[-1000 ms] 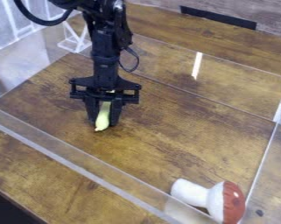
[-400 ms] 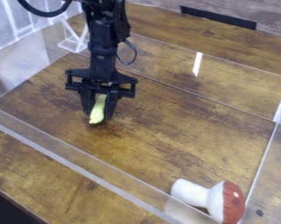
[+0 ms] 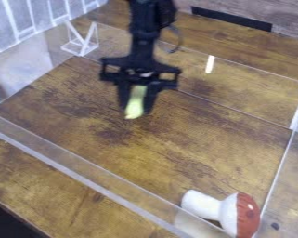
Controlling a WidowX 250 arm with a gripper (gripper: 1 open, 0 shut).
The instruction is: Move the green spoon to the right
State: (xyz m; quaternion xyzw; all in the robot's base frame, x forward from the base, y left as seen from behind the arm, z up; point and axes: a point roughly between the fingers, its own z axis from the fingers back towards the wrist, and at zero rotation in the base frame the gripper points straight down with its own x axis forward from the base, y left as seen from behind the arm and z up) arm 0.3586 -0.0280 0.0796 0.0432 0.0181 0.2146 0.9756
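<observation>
Spoon in the air!
Claw (image 3: 137, 90) pinches the yellow-green spoon (image 3: 136, 102), hanging upright above the worktop (image 3: 226, 139); mushroom (image 3: 222, 210) lies well apart at the near right corner.

Arm and gripper (image 3: 138, 85) are pretty motion-blurred. The green spoon (image 3: 136, 102) is half hidden between the fingers, its bowl end unreadable. Arm gets cropped at 12 o'clock.

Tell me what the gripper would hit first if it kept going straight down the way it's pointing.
Probably bare wooden tabletop. The gripper points down, shut on the green spoon, so the spoon's low end would likely touch first. Depth is uncertain.
</observation>
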